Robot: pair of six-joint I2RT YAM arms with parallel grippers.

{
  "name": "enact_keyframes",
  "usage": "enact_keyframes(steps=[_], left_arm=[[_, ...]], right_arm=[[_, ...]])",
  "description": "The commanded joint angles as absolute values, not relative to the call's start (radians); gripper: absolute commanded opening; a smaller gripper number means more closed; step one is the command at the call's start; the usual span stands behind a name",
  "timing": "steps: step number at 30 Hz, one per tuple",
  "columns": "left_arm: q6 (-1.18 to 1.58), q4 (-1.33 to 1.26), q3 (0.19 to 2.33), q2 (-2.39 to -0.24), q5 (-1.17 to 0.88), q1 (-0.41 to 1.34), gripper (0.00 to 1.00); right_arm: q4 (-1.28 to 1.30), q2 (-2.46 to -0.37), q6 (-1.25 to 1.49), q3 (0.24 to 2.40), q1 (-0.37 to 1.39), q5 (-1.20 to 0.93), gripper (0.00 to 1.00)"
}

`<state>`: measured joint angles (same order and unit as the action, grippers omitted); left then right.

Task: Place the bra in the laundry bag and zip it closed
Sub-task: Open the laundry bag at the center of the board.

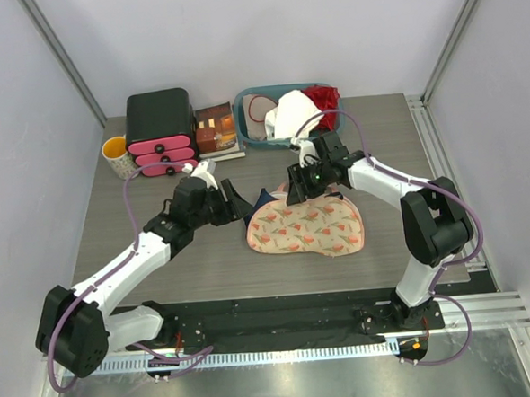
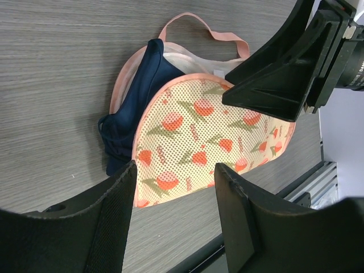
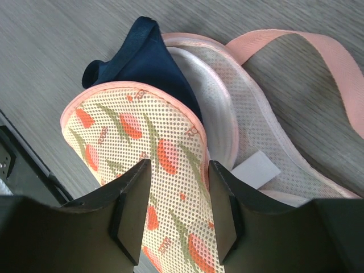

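Table [image 1: 206, 269]: grey wood-grain, both arms reaching over its middle. Laundry bag [image 1: 307, 227]: lies flat at centre, unzipped, printed top flap laid loosely over the pale lower shell. Bra [image 3: 145, 57]: tucked between the flap and the shell, one navy end poking out past the bag's left edge onto the table. Right gripper [image 3: 179, 168]: I see it partly open, fingers straddling the flap near its rim (whether they touch the mesh, I cannot tell). Left gripper [image 2: 175, 170]: open, holding nothing, hovering just beside the protruding bra end.
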<state>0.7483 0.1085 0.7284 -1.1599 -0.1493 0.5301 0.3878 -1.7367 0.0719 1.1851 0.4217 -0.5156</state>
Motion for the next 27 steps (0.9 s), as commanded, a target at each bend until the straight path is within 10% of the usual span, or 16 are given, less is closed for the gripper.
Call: enact_keyframes(steps=[1,10,17,24,27], left_arm=[[0.726,0.118,0.719,-1.129,-0.137,0.532,0.58],[0.719,0.124,0.719,-1.135,-0.135,0.532,0.58],[0.723,0.152,0.742,-1.126,-0.106,0.532,0.58],[0.733,0.186,0.791,-1.161,-0.071,0.532,0.59],[0.738,0.178,0.81,-1.198,-0.072,0.532,0.58]], right_arm=[[0.391,-1.706,0.057,1.206,0.423,-0.439,0.5],[0.42,-1.727,0.032,1.226,0.433,-0.411,0.48],[0.449,-1.674,0.072,1.207,0.488,-0.476,0.01],[0.442,-1.367,0.28,1.007,0.65,-0.466,0.02],[0.355,-1.217,0.423,0.783,0.745,-0.512,0.21]])
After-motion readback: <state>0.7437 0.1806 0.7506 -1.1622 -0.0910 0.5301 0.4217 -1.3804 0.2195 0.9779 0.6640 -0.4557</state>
